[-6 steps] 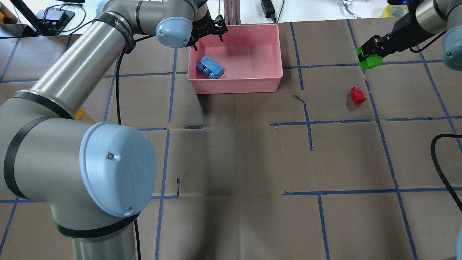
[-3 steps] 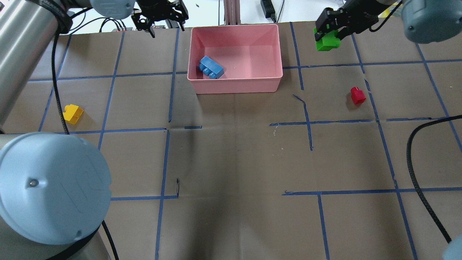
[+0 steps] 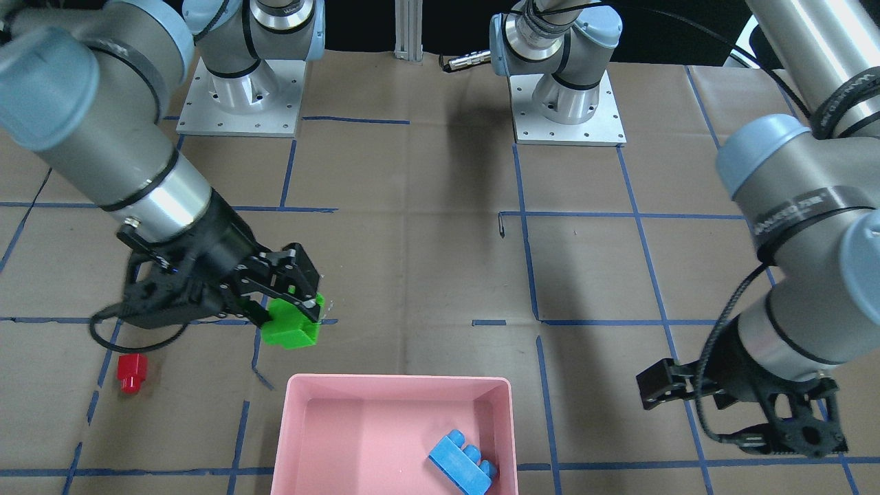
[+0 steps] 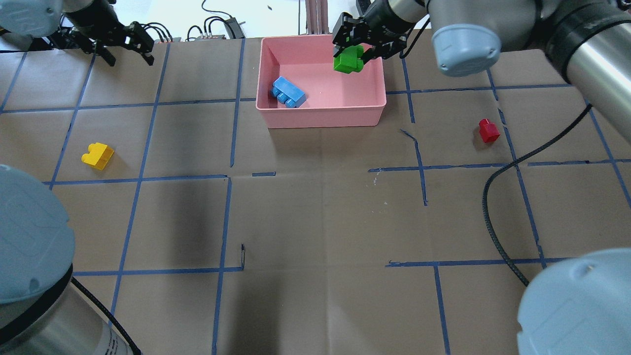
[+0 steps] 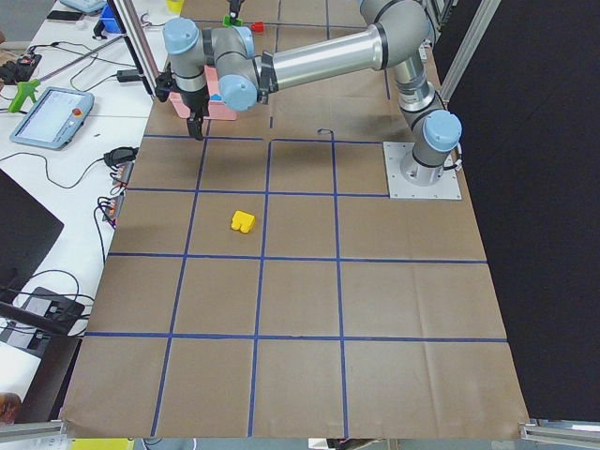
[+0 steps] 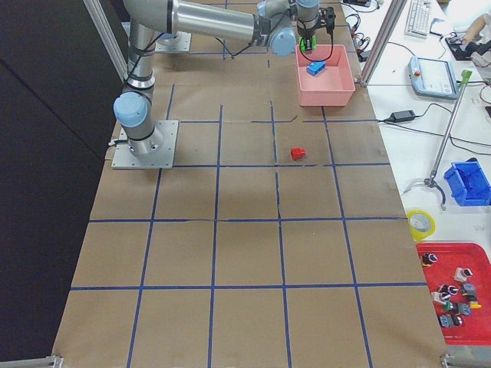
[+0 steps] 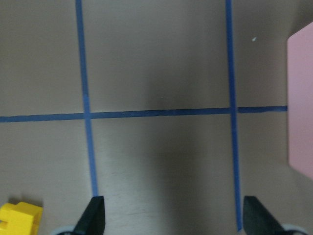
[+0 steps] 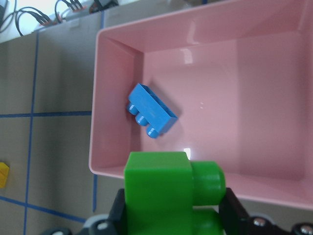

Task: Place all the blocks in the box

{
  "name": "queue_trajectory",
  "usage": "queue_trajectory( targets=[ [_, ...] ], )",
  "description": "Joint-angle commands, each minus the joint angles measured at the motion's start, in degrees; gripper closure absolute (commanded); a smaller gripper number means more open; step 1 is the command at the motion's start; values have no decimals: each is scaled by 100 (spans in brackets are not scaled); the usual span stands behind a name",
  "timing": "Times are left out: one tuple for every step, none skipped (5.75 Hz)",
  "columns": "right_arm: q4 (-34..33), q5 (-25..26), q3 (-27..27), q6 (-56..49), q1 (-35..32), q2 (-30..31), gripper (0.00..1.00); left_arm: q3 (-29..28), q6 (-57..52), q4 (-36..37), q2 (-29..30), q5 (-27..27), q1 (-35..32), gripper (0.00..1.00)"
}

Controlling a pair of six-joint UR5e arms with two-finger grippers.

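Brown table: right arm outstretched, fingers clamping green block by box.

arms silver, black bands | joint caps pale blue | right pincer black | cables black | base plates screwed

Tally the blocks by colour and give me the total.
green block: 1
red block: 1
blue block: 1
yellow block: 1
Total: 4
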State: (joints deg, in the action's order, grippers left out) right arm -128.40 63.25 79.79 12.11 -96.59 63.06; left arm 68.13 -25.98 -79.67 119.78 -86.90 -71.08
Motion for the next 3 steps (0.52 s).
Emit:
queue_trajectory(
  targets=[
    [-801,-58,-646,153,-307,-1064,91,383,-2198,13,19,23,1205,1],
    [-940,-49,-744,126,-308,-1320,91,768,-2323,221,-59,6,1289,1],
    [-1063,-41,-754,134,-299,-1323,86,1172,-2420,572,-138,6,1246,1]
  ],
)
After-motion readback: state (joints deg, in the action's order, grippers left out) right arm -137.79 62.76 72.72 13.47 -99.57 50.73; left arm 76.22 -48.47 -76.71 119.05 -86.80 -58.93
